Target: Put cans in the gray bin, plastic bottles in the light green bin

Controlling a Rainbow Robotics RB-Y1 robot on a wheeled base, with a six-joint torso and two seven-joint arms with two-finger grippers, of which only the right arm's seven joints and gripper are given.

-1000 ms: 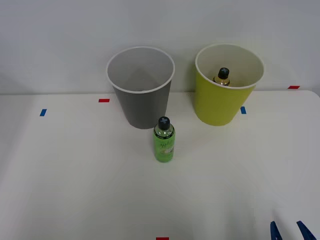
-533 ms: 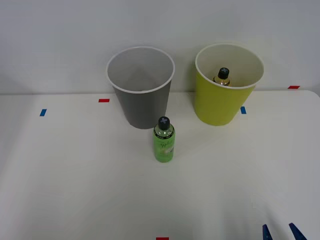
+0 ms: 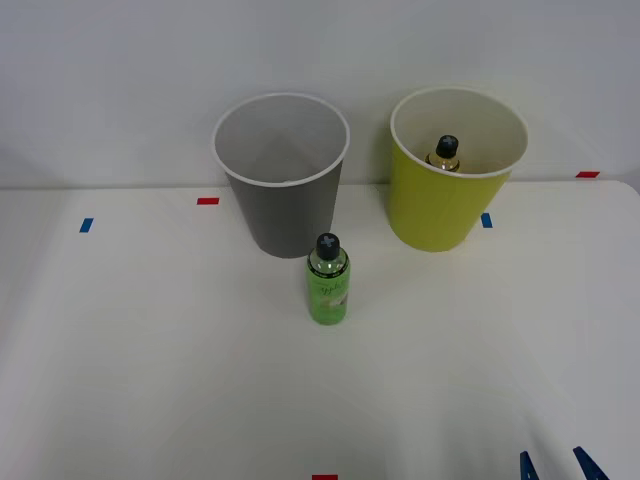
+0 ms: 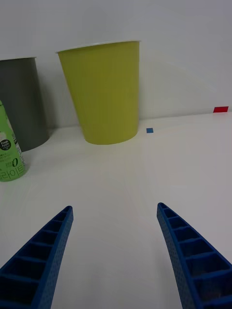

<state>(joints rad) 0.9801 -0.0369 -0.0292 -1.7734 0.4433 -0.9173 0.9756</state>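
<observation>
Green bottle (image 3: 328, 285), label print partly readable

Right gripper (image 4: 115, 251): two fingers (image 4: 41, 260), saturated blue, long and tapering to narrow tips, camera-facing sides moulded with a ladder of rectangular ribbed cells, matte plastic look. In the front view the gripper (image 3: 556, 466) presents as two small pointed blue tips
</observation>
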